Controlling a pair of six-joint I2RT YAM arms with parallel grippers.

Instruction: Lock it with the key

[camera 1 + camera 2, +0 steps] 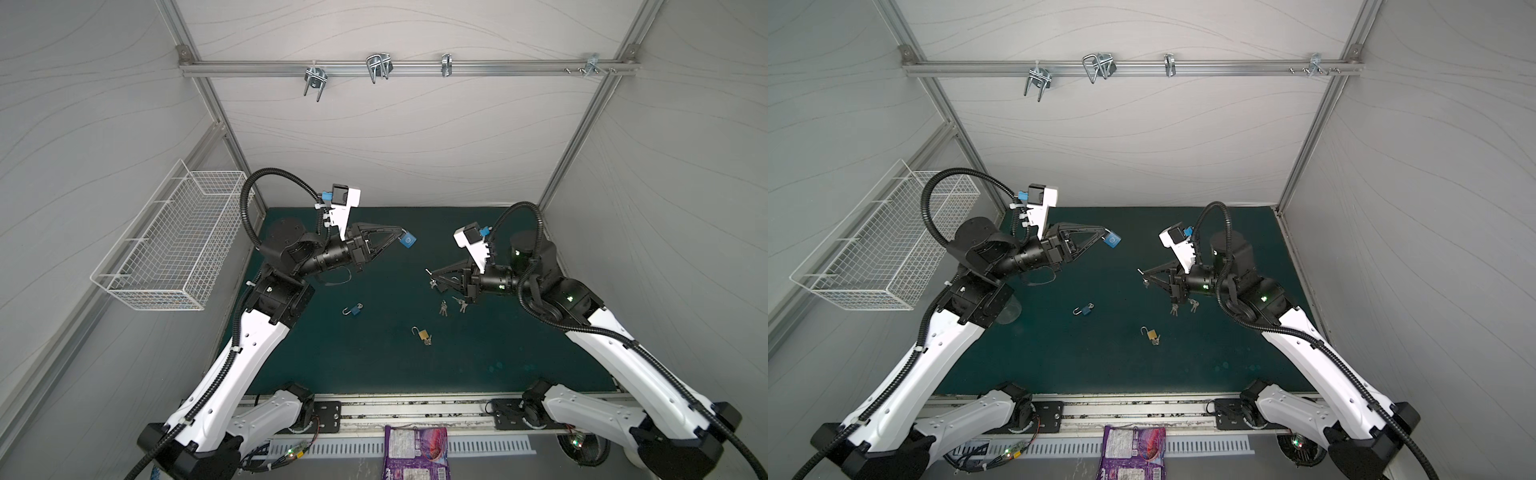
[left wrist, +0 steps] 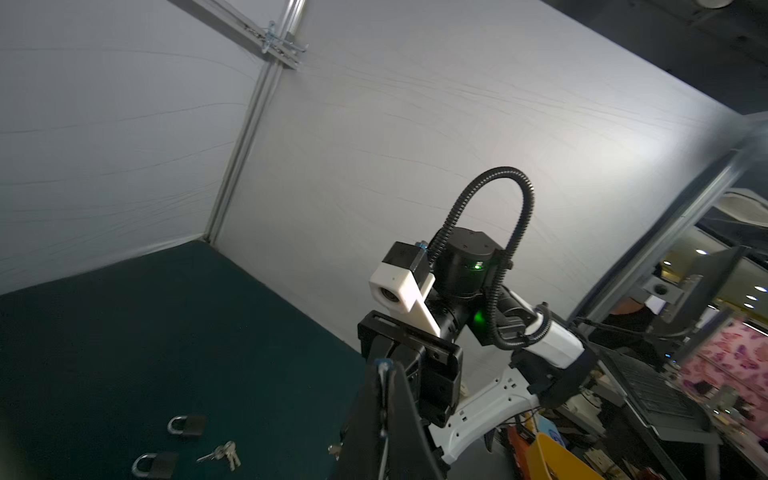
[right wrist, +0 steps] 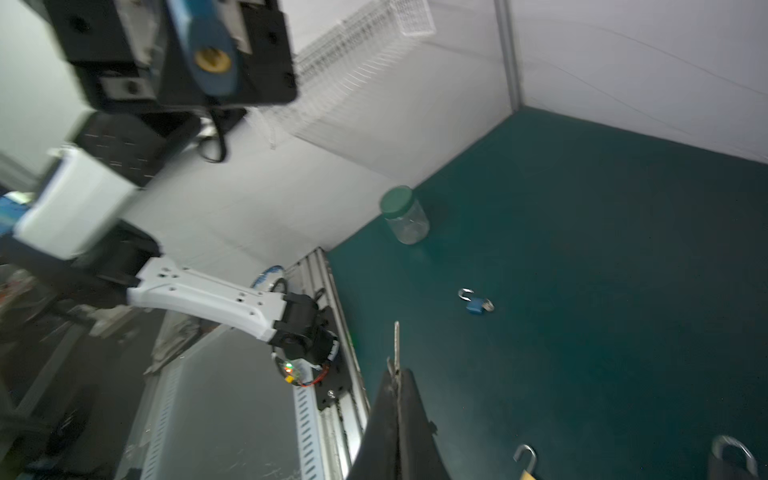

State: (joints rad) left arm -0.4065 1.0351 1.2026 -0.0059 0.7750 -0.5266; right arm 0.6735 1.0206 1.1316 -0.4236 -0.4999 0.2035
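Nearest the front edge, a purple packet (image 1: 415, 451) lies across the metal base rail, outside the dark green mat (image 1: 374, 374). A little way onto the mat, a brass padlock (image 1: 422, 333) lies flat with its shackle swung open and keys at its body. Left of it and further in, a small blue lock (image 1: 354, 310) also lies with its shackle open. To the right, two loose key bunches (image 1: 443, 308) rest on the mat just under the right arm. Above them the right gripper (image 1: 433, 275) is raised off the mat, jaws pressed together on a key (image 1: 428, 271) that sticks out past the tips toward the left arm, with other keys of its ring hanging below. Well apart across the middle and further back, the left gripper (image 1: 401, 233) is clamped on the shackle of a blue padlock (image 1: 407, 240), whose body hangs free beyond the tips with its brass keyhole end facing the right wrist camera. Whether that shackle is open is hidden. A white wire basket (image 1: 174, 245) hangs on the left wall, and U-bolts (image 1: 378, 66) hang from the back rail.
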